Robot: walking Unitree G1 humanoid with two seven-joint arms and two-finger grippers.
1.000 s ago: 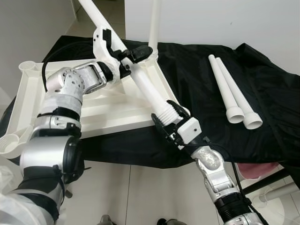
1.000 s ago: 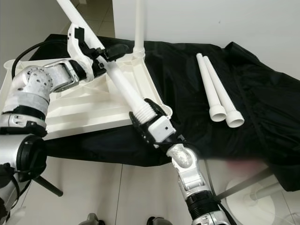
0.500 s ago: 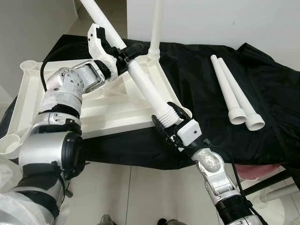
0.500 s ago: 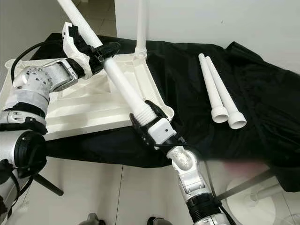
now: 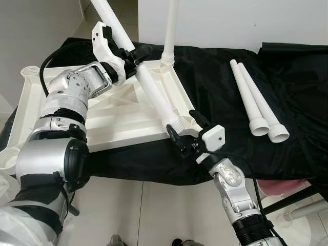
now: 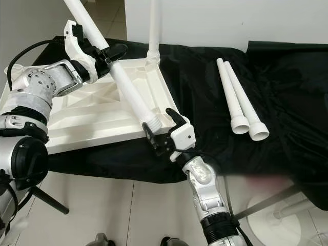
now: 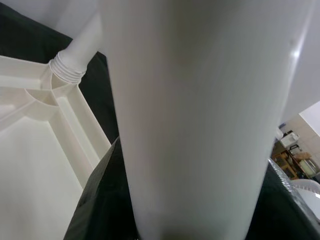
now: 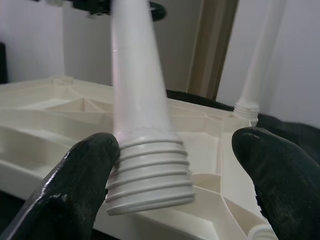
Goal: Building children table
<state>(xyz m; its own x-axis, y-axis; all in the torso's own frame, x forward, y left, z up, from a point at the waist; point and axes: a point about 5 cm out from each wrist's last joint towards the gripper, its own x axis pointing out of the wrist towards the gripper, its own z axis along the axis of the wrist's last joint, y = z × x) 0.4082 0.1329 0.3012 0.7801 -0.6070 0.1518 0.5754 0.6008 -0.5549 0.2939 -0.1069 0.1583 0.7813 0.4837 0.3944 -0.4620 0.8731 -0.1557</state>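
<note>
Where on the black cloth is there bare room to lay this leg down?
Bare cloth lies between the tabletop and the two spare legs, and again beyond those legs. The tabletop's near corner is crowded: the right claw is open around the held leg, gripped higher by the left claw.

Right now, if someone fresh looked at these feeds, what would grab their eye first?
A long white leg slanting across the upturned tabletop, held high by the left tool. Its threaded end sits between the open fingers of the right tool at the near corner. One leg already stands at the far corner; two spare legs lie on the black cloth.
</note>
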